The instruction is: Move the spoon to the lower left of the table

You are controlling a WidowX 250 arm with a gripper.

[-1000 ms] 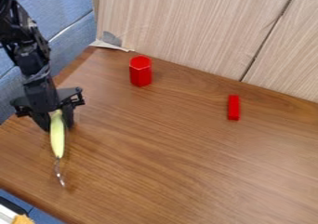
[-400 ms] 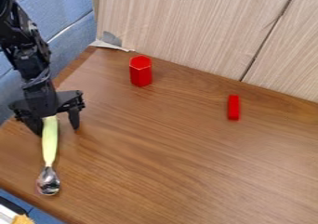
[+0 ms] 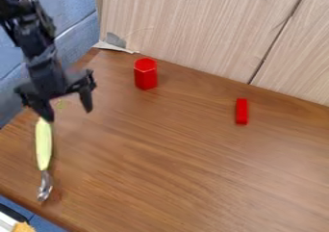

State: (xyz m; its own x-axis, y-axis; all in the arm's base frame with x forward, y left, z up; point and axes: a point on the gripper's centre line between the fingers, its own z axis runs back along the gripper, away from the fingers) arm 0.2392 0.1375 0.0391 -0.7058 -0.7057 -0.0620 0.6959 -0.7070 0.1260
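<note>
Reading the view as a clock face with twelve at its top edge, the black robot arm (image 3: 40, 48) comes in from about ten o'clock, and its black two-finger tool (image 3: 67, 108) hangs over the brown wood-grain table (image 3: 186, 163) on that side. The tool is released, its two fingers spread well apart with nothing clasped between them.

The spoon (image 3: 43, 147), with a pale yellow-green handle and a shiny metal bowl, is between eight and nine o'clock on the table, at the lower left. Its handle end points to twelve, just beneath the tool's finger on the nine o'clock side; whether the two touch, I cannot tell. Its bowl points to six, turned nearly edge-on, near the table's lower-left edge.

Toward eleven o'clock a red six-sided block (image 3: 145, 74) stands upright, and toward three o'clock there is a slim red rectangular block (image 3: 241, 111), its long side running from twelve to six. Pale wood-grain panels (image 3: 199, 29) rise behind the table's far edge, and a blue padded surface (image 3: 70, 9) sits beyond it toward ten and eleven.
</note>
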